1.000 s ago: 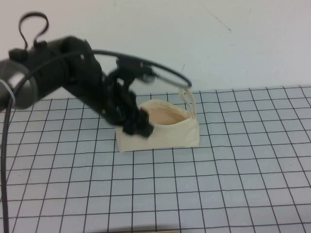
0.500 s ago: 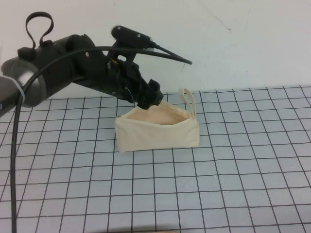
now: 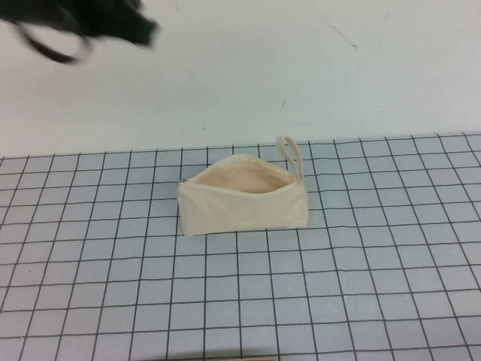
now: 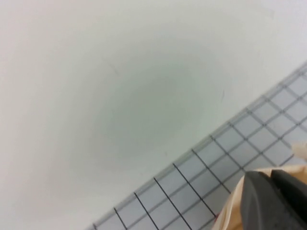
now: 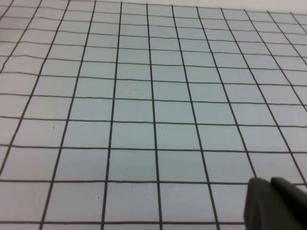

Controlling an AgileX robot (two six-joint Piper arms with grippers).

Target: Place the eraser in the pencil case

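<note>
One pencil case, unzipped, mid-table; left gripper blurred at 11 o'clock, right gripper cropped; grip of either unreadable

Grid mat: pale grey-blue surface, black grid lines, covers near part of table. Beyond mat's far edge, plain white surface with few faint marks.

Pencil case: only thing lying on mat, near its far edge, about mid-width. Cream canvas, stands upright, mouth open upward, peach lining visible, fabric loop at its right end.

Left gripper: blurred, high at far left, well off mat. Right gripper: low over bare grid squares.
</note>
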